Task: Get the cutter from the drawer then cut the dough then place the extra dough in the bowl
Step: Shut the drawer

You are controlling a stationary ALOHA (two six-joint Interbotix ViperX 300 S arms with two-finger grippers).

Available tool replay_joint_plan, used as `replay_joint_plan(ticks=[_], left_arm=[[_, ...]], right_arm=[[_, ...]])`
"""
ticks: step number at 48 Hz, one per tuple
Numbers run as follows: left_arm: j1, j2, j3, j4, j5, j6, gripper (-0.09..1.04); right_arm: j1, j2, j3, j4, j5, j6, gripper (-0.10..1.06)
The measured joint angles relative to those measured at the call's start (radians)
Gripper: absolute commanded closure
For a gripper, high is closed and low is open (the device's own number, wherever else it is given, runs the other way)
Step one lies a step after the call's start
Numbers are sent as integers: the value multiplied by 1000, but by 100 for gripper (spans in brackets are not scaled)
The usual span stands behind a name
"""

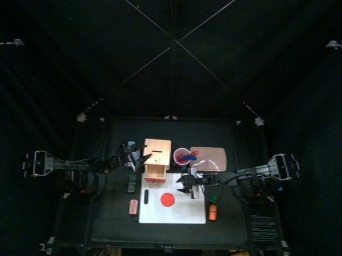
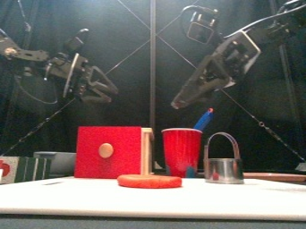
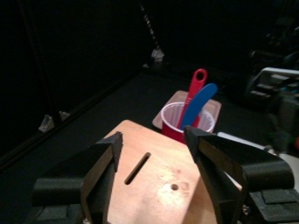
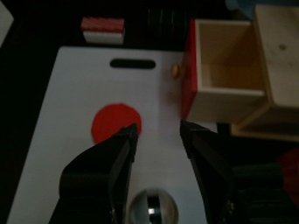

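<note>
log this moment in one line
cutter standing on cutting board | drawer open, empty | dough uncut | left gripper open over wooden box | right gripper open above board

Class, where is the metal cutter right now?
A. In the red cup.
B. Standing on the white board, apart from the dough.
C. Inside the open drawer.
B: the cutter stands upright on the white board, to the right of the dough, not touching it.

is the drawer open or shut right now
Open: the drawer is pulled out of the wooden box, red front well clear of it, and its inside shows empty.
</note>
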Motion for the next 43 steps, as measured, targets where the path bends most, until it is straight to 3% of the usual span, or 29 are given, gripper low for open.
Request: replay_joint_plan(ticks=[7, 13, 22, 31, 43], left_arm=[[92, 38, -147, 124, 233, 0, 42], [167, 75, -267, 216, 433, 0, 42], [230, 189, -416, 388, 687, 6, 42], [258, 334, -534, 483, 839, 9, 42], [261, 420, -588, 456, 896, 87, 42]], right_arm=[[37, 101, -72, 0, -2, -5, 35], [64, 169, -129, -12, 2, -9, 54], [71, 242, -199, -23, 12, -9, 78], [66, 314, -268, -46, 17, -14, 81], [35, 417, -371, -87, 67, -14, 81]])
